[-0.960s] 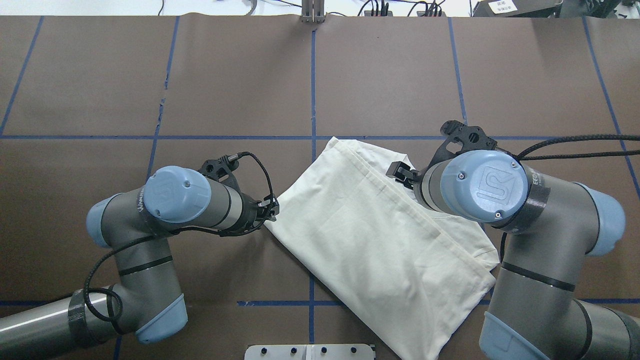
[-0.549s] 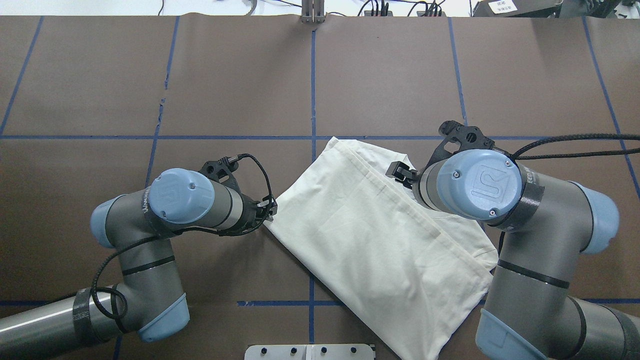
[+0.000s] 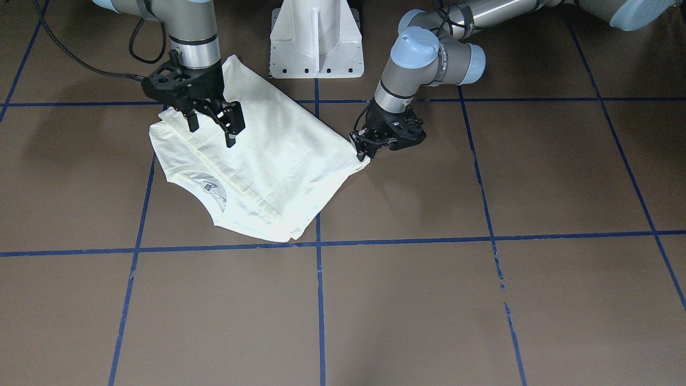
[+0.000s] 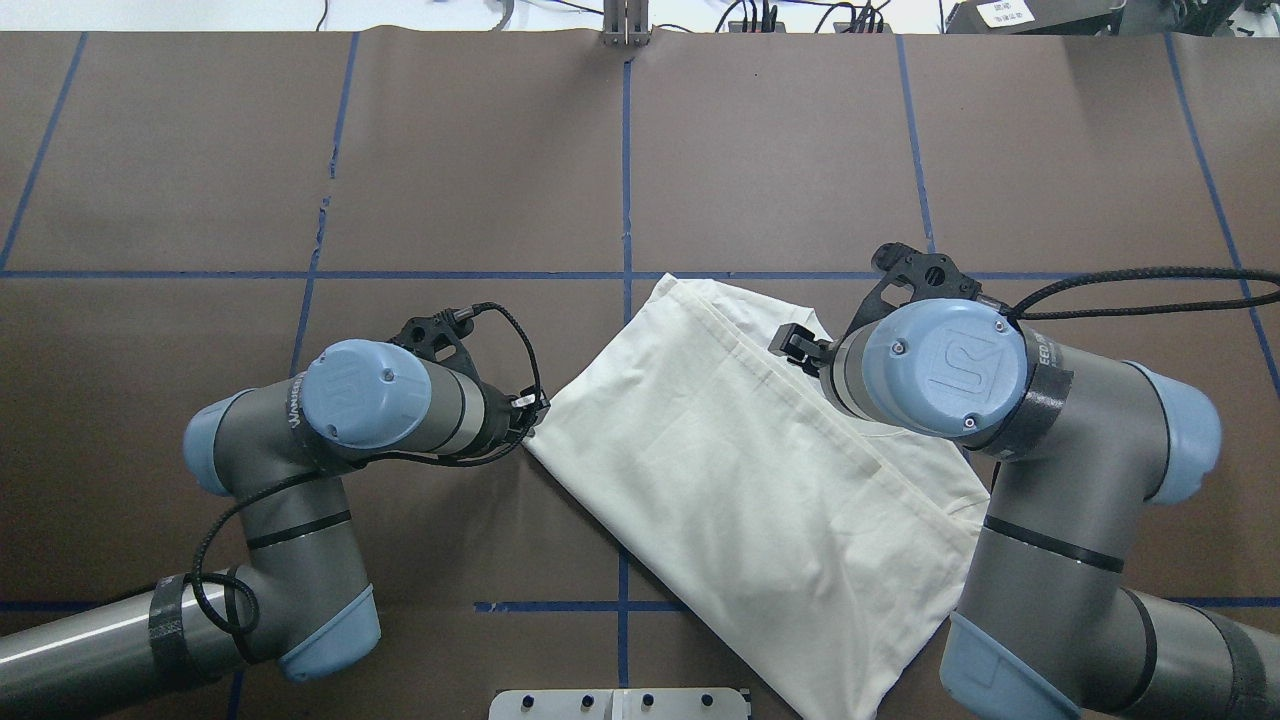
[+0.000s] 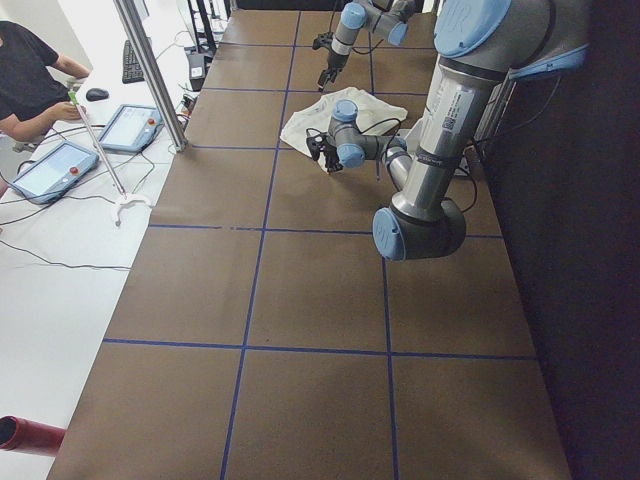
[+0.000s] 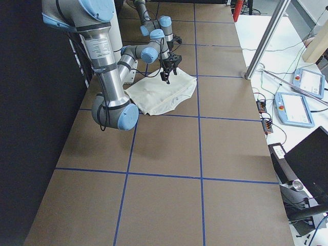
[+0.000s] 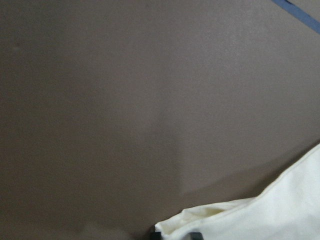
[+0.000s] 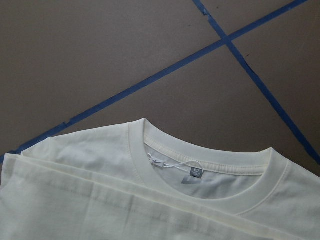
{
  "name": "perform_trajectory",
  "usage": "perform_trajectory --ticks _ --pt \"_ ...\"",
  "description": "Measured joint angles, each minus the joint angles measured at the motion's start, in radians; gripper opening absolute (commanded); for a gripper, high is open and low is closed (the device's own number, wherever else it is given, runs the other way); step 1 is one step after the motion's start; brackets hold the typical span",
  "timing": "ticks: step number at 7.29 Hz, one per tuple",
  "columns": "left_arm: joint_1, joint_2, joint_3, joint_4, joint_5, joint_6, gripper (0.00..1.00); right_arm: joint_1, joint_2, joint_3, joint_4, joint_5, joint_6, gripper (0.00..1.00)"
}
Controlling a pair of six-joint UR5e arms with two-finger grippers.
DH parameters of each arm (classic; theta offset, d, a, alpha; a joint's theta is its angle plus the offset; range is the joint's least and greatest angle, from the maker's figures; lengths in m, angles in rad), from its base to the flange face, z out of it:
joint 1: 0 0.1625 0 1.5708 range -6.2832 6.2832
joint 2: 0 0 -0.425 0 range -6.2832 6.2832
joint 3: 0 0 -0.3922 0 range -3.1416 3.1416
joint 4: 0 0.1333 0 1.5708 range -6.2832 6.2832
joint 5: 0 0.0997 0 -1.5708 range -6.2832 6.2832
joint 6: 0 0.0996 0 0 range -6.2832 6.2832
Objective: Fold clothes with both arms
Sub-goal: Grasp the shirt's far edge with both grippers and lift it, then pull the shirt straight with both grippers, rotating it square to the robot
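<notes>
The cream shirt (image 3: 268, 155) lies folded into a long slanted band on the brown table (image 4: 480, 180), plain side up (image 4: 740, 480). Its collar and label (image 8: 200, 172) show in the right wrist view. My right gripper (image 3: 210, 135) hangs open just above the cloth near the collar end, nothing between its fingers (image 3: 230, 134). My left gripper (image 3: 362, 154) is down at the band's side corner, closing on the shirt's corner (image 7: 200, 220). From overhead the left gripper (image 4: 530, 412) meets that corner, and only a bit of the right gripper (image 4: 795, 345) shows beside its wrist.
The white pedestal base (image 3: 316, 43) stands at the robot's edge, close to the shirt. Blue tape lines (image 3: 319, 300) cross the table. A person (image 5: 30, 70) sits at a side desk with tablets (image 5: 60, 165) beyond a metal post (image 5: 150, 70).
The left gripper has edged in onto the shirt's corner, and that corner has stayed in place. The right arm has drifted a little to the left; its gripper stays open.
</notes>
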Motion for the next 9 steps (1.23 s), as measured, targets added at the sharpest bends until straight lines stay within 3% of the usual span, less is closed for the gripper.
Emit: perform_trajectory --ticks 4,6,8,9 --pt "-0.012 0.001 -0.001 0.001 0.028 0.053 0.0 -0.003 0.007 -0.015 0.012 0.001 0.001 1.0" --pt "-0.059 0.0 0.002 0.001 0.03 0.131 0.0 -0.008 0.007 -0.046 0.085 0.001 0.0 1.0" --pt "-0.174 -0.033 0.078 -0.019 0.028 0.243 0.0 -0.01 0.007 -0.067 0.191 0.024 0.0 1.0" --pt "-0.237 -0.097 0.181 -0.057 0.028 0.266 0.0 -0.011 0.007 -0.071 0.229 0.039 0.001 1.0"
